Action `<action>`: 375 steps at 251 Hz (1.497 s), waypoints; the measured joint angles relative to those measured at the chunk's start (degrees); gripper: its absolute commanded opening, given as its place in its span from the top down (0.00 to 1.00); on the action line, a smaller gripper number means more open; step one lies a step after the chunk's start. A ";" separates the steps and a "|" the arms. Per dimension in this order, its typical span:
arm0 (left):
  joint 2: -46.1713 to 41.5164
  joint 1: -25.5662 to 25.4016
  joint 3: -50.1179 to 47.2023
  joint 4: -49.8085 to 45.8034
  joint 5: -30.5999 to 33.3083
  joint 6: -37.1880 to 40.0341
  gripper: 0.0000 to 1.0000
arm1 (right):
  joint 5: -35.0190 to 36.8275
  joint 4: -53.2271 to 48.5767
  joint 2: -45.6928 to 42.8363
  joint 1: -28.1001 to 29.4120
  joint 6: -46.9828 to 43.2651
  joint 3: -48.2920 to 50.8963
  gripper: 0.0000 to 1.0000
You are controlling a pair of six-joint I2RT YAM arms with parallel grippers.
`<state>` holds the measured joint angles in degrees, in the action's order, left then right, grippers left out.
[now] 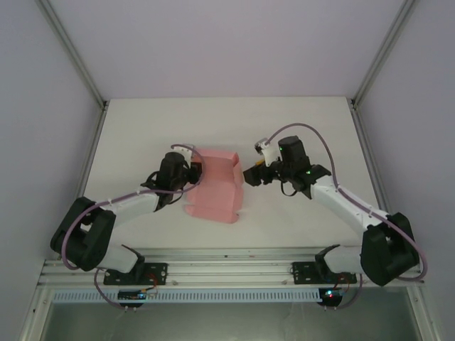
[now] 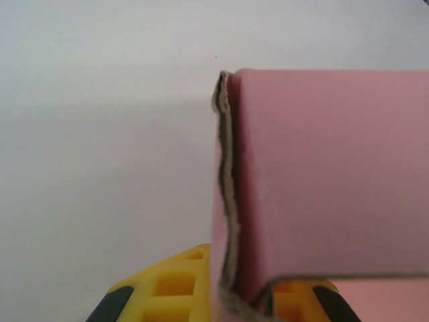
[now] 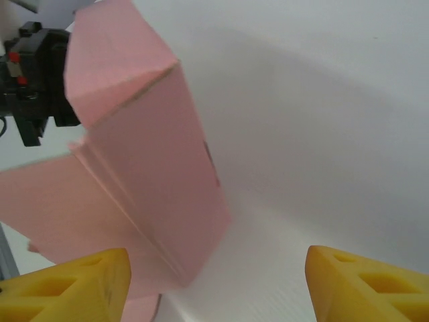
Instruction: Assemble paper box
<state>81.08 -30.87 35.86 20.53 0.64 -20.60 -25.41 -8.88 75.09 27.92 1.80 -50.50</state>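
The pink paper box (image 1: 215,186) lies partly folded in the middle of the white table, with the back and side walls raised and flaps spread toward the front. My left gripper (image 1: 193,169) holds its left edge. In the left wrist view the yellow fingers (image 2: 171,288) sit on either side of a doubled pink card wall (image 2: 322,174), shut on it. My right gripper (image 1: 250,175) hovers just right of the box, open. The right wrist view shows the box (image 3: 147,181) at the left, with the two yellow fingertips (image 3: 74,282) wide apart and part of the box and table between them.
White enclosure walls and metal frame posts (image 1: 77,60) surround the table. An aluminium rail (image 1: 227,270) carrying both arm bases runs along the near edge. Bare table (image 1: 227,121) lies behind the box and to both sides.
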 measured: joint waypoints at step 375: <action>2.86 -3.56 10.75 -17.38 8.26 -10.88 1.00 | 36.57 17.97 14.43 9.64 12.87 -2.40 0.08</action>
<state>83.94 -34.44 46.61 3.16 8.91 -31.48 11.16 9.08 89.52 37.56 14.68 -52.90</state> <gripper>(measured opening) 0.067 0.686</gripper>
